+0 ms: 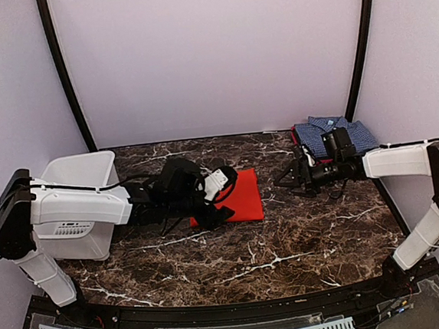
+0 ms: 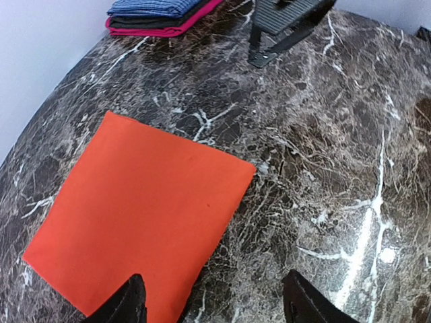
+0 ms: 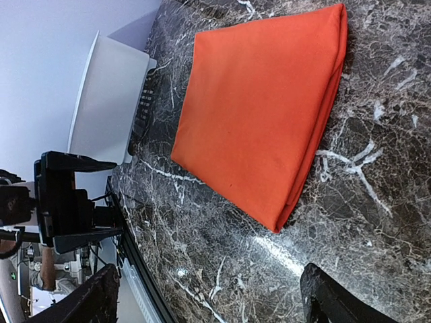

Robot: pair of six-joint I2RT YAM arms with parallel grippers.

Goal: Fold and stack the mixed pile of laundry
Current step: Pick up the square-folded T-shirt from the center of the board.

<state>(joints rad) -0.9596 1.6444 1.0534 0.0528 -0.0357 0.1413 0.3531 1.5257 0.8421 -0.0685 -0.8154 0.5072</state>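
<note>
The plain orange-red shirt (image 1: 244,197) lies folded in a flat rectangle on the dark marble table; it also shows in the left wrist view (image 2: 141,215) and the right wrist view (image 3: 262,114). My left gripper (image 1: 228,196) (image 2: 215,299) is open and empty, low over the shirt's left edge, one fingertip above the cloth. My right gripper (image 1: 291,177) (image 3: 212,303) is open and empty over bare marble just right of the shirt. The blue-and-white checked shirt (image 1: 332,135) (image 2: 158,7) lies folded on top of a stack at the back right.
Under the checked shirt lie a dark garment and a pink-red one (image 2: 168,27). A white plastic basket (image 1: 80,192) (image 3: 111,101) stands at the left, beside my left arm. White walls enclose the table at the back and sides.
</note>
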